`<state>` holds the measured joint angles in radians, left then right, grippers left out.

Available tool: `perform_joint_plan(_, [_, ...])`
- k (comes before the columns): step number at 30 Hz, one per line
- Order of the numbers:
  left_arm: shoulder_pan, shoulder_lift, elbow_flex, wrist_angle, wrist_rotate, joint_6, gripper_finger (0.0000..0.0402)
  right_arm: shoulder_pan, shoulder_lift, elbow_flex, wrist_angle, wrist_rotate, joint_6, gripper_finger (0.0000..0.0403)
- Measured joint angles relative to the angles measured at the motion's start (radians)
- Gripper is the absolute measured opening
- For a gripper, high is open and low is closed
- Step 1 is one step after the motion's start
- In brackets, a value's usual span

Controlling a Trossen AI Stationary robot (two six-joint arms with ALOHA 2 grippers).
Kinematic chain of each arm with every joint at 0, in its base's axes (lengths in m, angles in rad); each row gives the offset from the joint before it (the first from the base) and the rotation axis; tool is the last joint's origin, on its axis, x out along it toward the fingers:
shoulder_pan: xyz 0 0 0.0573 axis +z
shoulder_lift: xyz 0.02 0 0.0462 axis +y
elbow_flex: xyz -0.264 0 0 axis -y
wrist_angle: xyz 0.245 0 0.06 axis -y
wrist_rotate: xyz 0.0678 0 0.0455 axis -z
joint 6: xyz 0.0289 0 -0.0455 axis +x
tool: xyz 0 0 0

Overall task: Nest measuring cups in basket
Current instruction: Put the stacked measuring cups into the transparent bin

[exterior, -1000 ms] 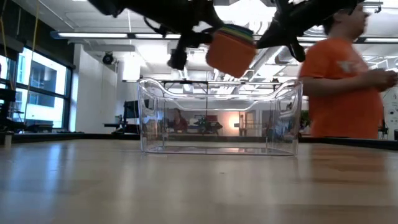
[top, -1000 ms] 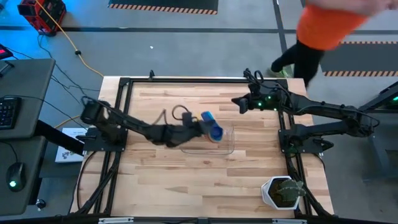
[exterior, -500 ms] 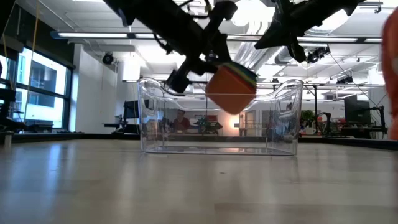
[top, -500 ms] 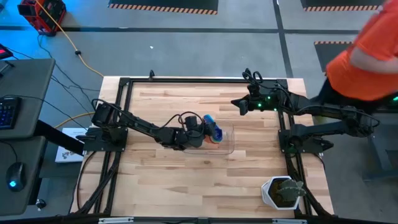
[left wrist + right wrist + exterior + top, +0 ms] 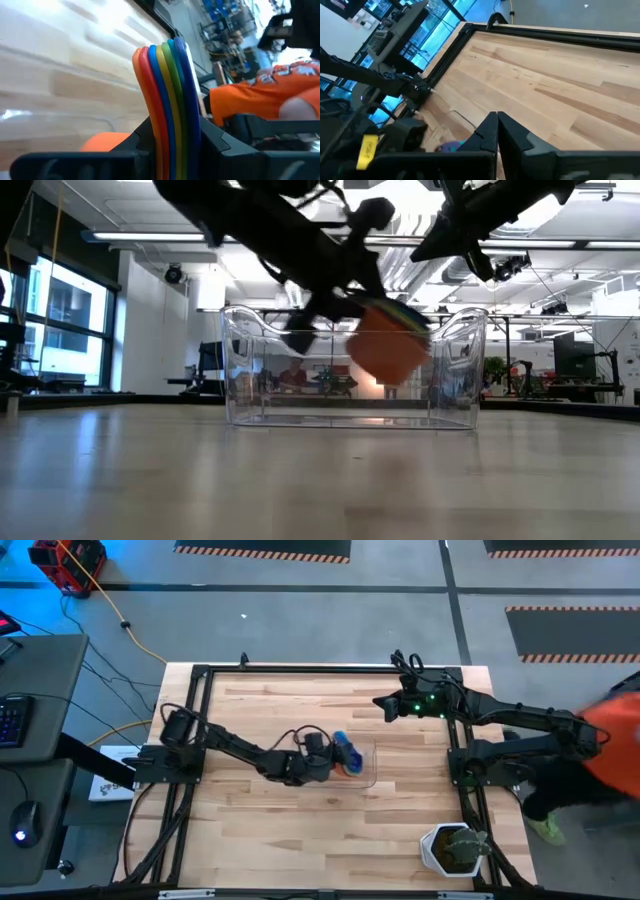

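Low view, near to far: the bare wooden table top (image 5: pixel 320 480) fills the foreground; on it stands the clear, transparent rectangular plastic basket with rounded corners (image 5: pixel 262 370). The left gripper (image 5: pixel 340 298) reaches down over the basket's rim, its two dark fingers clamped on the handles of the nested stack of plastic measuring cups (image 5: pixel 390 345). The orange outermost cup hangs tilted inside the basket's walls, above the floor; whether it touches the floor cannot be told.

Left wrist view: the stacked handles (image 5: pixel 167 100) stand edge-on between the fingers (image 5: pixel 137 137), in the order red, blue, yellow, green, blue, with the orange cup body (image 5: pixel 102 142) below them.

High view: the left gripper (image 5: pixel 325 755) lies at the basket's (image 5: pixel 368 775) left end, near the table's centre, the cups (image 5: pixel 347 752) just beside it. Farther back, the right gripper (image 5: pixel 381 703) hovers over bare wood, well apart from the basket; its fingers (image 5: pixel 492 132) lie pressed together, empty. At the table's right, a person in an orange top (image 5: pixel 612 730) stands beside the frame.
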<state>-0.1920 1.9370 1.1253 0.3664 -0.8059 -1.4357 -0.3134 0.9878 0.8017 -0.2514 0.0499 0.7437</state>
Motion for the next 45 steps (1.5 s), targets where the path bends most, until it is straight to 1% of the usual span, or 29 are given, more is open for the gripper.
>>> perform_joint_plan(3, [0.001,0.054,0.049,0.038,0.028,0.004,0.007,0.0,0.0,0.0,-0.002,0.0,0.002,0.0])
perform_joint_plan(5, [0.002,0.082,0.089,0.045,0.059,0.048,0.007,0.0,0.0,0.0,-0.008,0.0,0.008,0.0])
perform_joint_plan(7, [0.001,0.1,0.117,0.018,0.07,0.081,0.007,0.0,0.0,0.0,-0.01,0.0,0.008,0.0])
perform_joint_plan(11, [0.0,0.114,0.134,-0.04,0.063,0.077,0.007,0.0,0.0,0.0,-0.015,0.0,0.008,0.0])
perform_joint_plan(18, [0.003,0.116,0.13,-0.074,0.044,0.035,0.007,0.0,0.0,0.0,-0.015,0.002,-0.003,0.0])
perform_joint_plan(22, [-0.004,0.157,0.13,-0.053,0.046,-0.032,0.007,0.0,0.0,0.0,-0.015,0.008,-0.011,0.0])
perform_joint_plan(25, [-0.006,0.19,0.134,0.001,0.064,-0.101,0.007,0.0,0.0,0.0,-0.015,0.01,-0.011,0.0])
perform_joint_plan(29, [-0.007,0.208,0.134,0.031,0.079,-0.1,0.0072,0.0,0.0,0.0,-0.015,0.01,-0.011,0.0])
perform_joint_plan(34, [-0.007,0.211,0.131,0.034,0.099,-0.033,0.0124,0.0,0.0,0.0,-0.015,0.01,-0.011,0.0])
perform_joint_plan(37, [-0.006,0.211,0.13,0.034,0.151,-0.013,0.0148,0.0,0.0,0.0,-0.015,0.013,-0.011,0.0])
perform_joint_plan(40, [-0.005,0.211,0.13,0.026,0.193,-0.013,0.0161,0.0,0.0,0.0,-0.015,0.022,-0.01,0.0])
perform_joint_plan(45, [-0.004,0.211,0.131,0.007,0.199,-0.001,0.0174,0.0,0.0,0.0,-0.015,0.023,-0.001,0.0])
